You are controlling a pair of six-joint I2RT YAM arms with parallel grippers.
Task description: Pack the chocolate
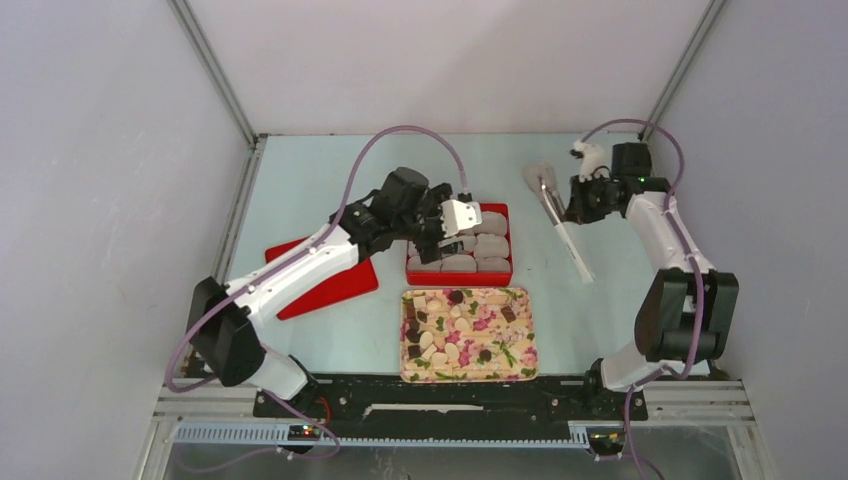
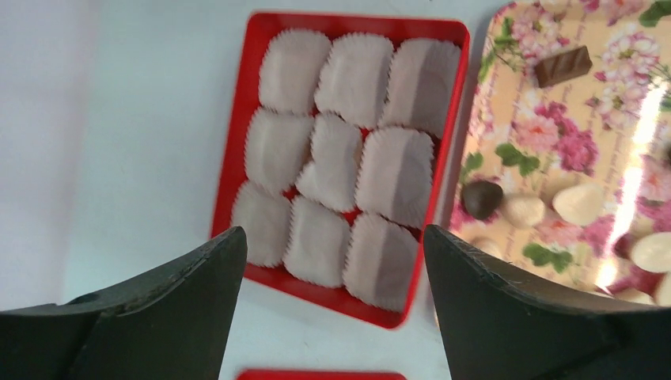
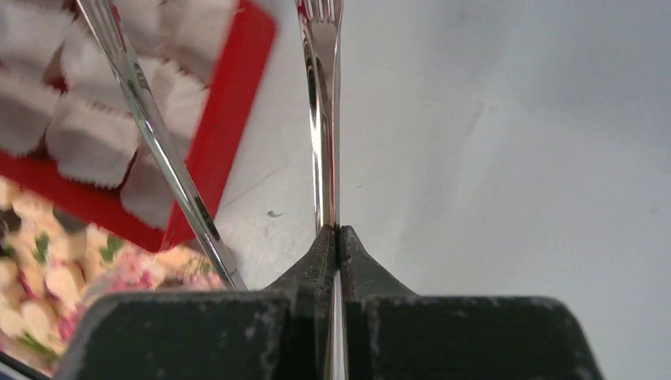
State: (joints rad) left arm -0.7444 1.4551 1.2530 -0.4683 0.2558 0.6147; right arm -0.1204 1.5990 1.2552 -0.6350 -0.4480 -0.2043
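While the left fingers (image 2: 198, 293) stand wide apart, holding nothing, over the red rectangular box (image 2: 237, 150) of nine grey crinkled paper cups (image 2: 336, 162), the right fingers (image 3: 320, 253) are pinched shut on one blade of the shiny metal tongs (image 3: 320, 119) above the pale tabletop (image 1: 320, 170). Small cream and dark brown chocolate pieces (image 1: 440, 340) lie scattered on the flowered rectangular tray (image 1: 525, 370), just beside the box

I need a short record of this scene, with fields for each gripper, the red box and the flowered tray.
left gripper: open, holds nothing, above the red rectangular box
right gripper: shut on shiny metal tongs, right of the box
box contents: nine grey crinkled paper cups, three by three, all empty
rectangular tray printed with pink flowers: beside the box, holds loose pale and dark chocolate pieces
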